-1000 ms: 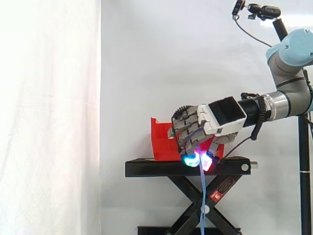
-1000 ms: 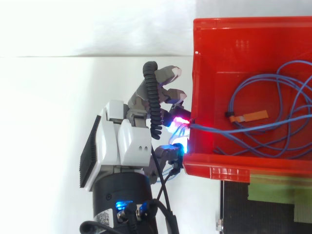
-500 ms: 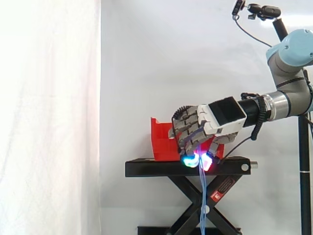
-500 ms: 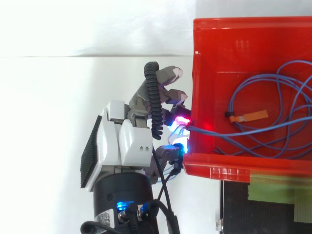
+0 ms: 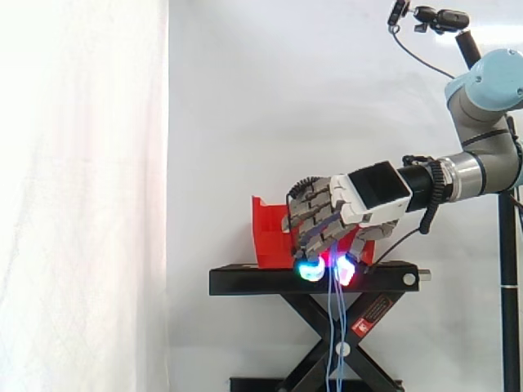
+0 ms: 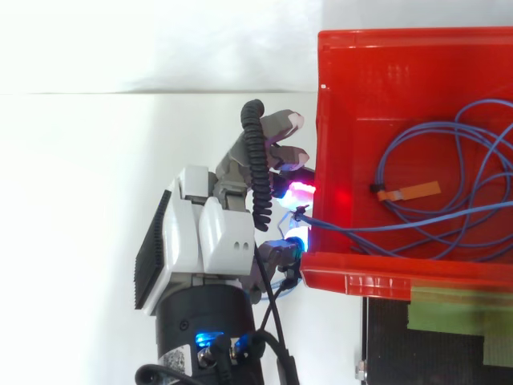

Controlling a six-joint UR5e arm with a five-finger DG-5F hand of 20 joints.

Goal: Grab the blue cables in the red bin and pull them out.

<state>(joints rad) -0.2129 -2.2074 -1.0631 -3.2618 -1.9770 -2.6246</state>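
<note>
Side view: a white curtain (image 5: 82,196) fills the left and the backdrop, and the grey and pale blue arm (image 5: 482,122) enters from the right edge, its forearm running nearly level toward the left. A black worktop (image 5: 261,282) on crossed scissor legs (image 5: 315,351) stands low in the middle, carrying the red bin (image 5: 268,238) on its top. The hand (image 5: 347,211) hangs in front of the bin's right part, back upward and tilted a little down to the left. Its fingers are curled downward, with pads (image 5: 310,270) glowing cyan and magenta just above the worktop's top edge. The fingers are clamped on the blue cables (image 5: 333,327), which drop from the pads in thin strands past the worktop's front and across the scissor legs.

From the top view the arm comes in from the bottom edge, and the hand sits just left of the bin's left wall, fingertips close against it. One blue strand runs straight from the pinch over that wall into the bin. The other loops lie slack on the bin floor toward the right, around a small orange tag (image 6: 417,191).
</note>
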